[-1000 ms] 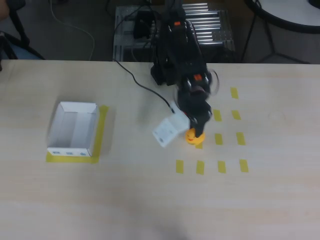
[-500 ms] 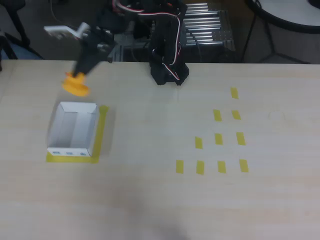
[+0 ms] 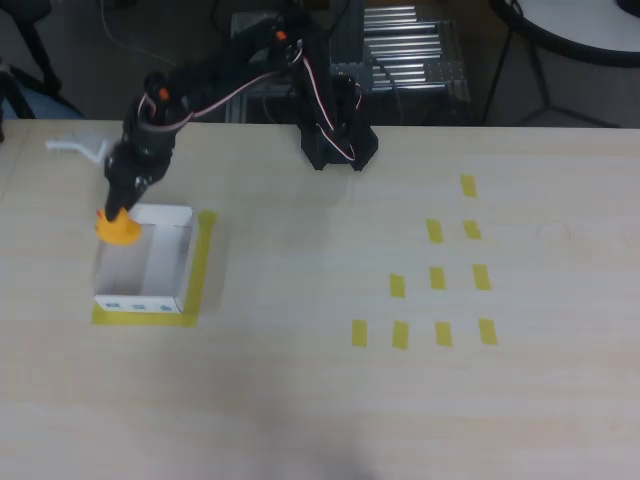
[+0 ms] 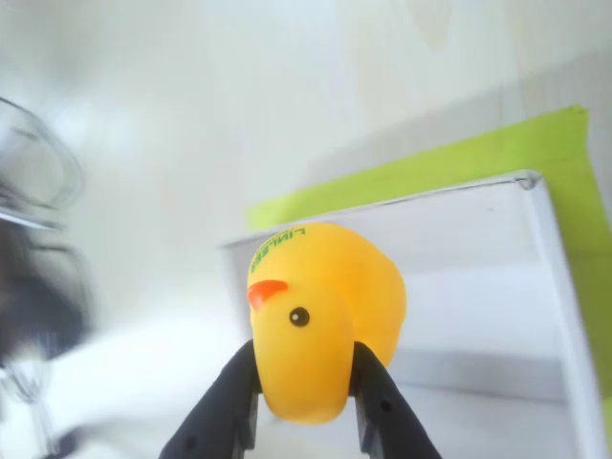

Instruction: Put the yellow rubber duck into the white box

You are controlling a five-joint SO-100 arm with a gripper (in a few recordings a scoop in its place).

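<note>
- We see the tool (image 4: 304,402) clamped on the yellow rubber duck (image 4: 320,316), head pinched between both fingers.
- The duck hangs over the white box's (image 3: 180,262) eleven o'clock corner, so we judge it not yet centred for release.

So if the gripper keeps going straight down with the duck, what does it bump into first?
Probably the white box. The gripper holds the yellow rubber duck over the box's far left corner, so the duck might catch the wall there; depth is hard to judge.

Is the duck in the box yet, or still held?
Held: the hand grips the duck at the white box's far left corner in the overhead view.
</note>
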